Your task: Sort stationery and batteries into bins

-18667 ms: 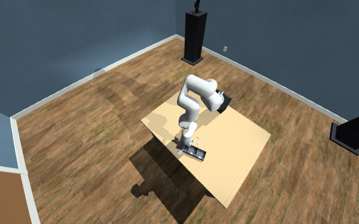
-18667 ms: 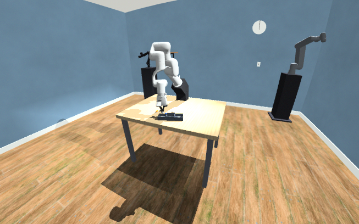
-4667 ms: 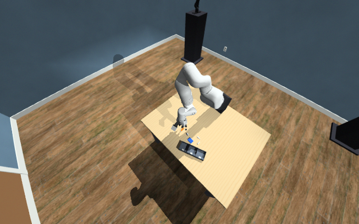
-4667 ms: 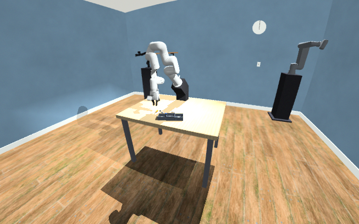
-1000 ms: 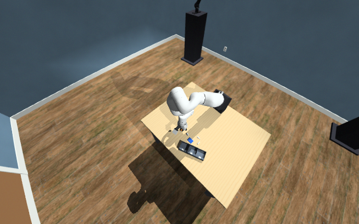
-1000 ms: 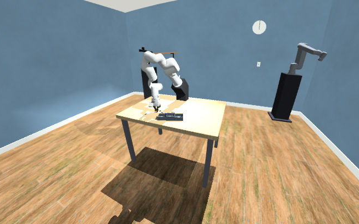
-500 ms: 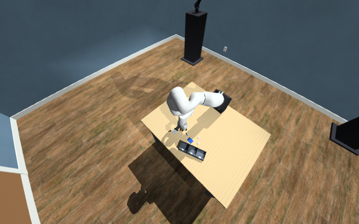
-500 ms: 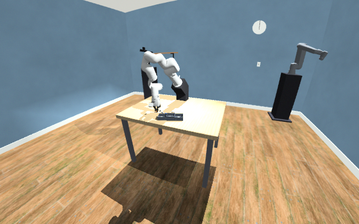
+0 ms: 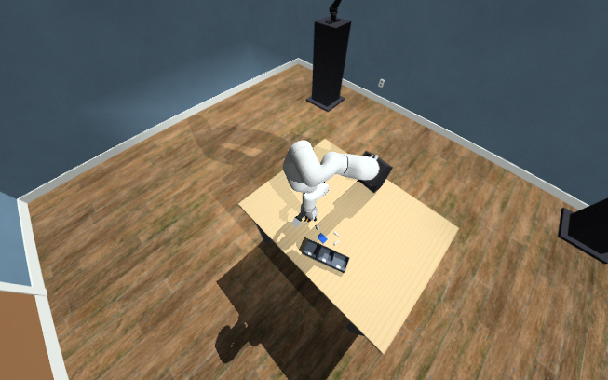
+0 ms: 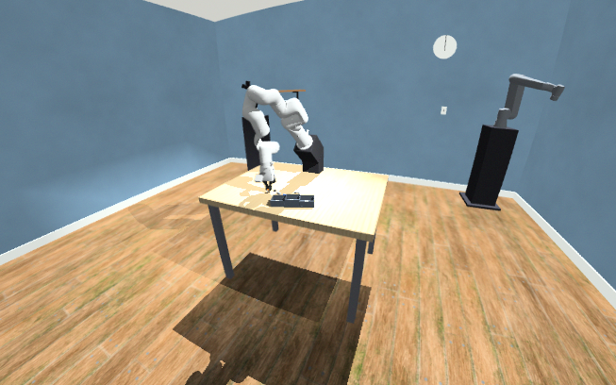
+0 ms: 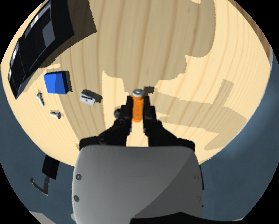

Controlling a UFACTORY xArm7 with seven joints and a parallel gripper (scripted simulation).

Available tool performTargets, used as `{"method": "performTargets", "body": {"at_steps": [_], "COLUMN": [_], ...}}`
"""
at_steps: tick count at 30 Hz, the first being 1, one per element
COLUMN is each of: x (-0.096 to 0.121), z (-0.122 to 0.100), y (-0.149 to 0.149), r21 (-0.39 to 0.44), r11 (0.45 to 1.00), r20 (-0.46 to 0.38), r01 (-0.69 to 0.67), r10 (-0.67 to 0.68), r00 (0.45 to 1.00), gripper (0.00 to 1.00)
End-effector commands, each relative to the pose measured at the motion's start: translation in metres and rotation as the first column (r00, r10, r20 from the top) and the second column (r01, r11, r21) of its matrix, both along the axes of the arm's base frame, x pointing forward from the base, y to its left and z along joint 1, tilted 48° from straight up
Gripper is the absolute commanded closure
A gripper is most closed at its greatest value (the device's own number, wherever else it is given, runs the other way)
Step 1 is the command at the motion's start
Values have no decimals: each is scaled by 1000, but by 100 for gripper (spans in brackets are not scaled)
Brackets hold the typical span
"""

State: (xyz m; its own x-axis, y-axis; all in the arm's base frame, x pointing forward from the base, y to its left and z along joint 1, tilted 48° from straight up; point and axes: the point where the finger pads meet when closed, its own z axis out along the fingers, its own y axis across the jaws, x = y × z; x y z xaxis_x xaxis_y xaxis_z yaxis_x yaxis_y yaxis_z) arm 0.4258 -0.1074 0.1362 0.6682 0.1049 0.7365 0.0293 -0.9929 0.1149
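My gripper [image 9: 309, 219] [image 10: 268, 189] [image 11: 137, 104] is shut on an orange battery [image 11: 138, 111] with a silver end, low over the table; the exact gap beneath it cannot be told. A small silver sharpener-like piece [image 11: 88, 97] lies left of the fingers in the wrist view. A blue block [image 9: 322, 237] [image 11: 55, 83] lies farther left, close to the bins. Three dark bins in a row [image 10: 295, 204] stand on the table [image 9: 390, 283]; their marks cannot be read.
Two small silver screw-like pieces [image 11: 40, 98] [image 11: 55, 115] lie beside the blue block, on the side away from the gripper. The bins' raised walls stand near the table's edge. The arm's dark base [image 10: 315, 155] is at the back of the table.
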Motion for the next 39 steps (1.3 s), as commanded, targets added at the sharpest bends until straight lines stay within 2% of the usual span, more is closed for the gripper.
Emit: {"method": "performTargets", "body": {"at_steps": [1,10,39], "x": [-13,-35,-40], "z": [13,33,37], "y": [1,2,3], "r21": [-4,-4,-5], "r11": [1000,1000,1000], "r20": [-2,-2,-2], "r01": [5,5,5], "r10": [-5,-5,-5], "r00": [1000,1000,1000], "gripper": [100,100,100]}}
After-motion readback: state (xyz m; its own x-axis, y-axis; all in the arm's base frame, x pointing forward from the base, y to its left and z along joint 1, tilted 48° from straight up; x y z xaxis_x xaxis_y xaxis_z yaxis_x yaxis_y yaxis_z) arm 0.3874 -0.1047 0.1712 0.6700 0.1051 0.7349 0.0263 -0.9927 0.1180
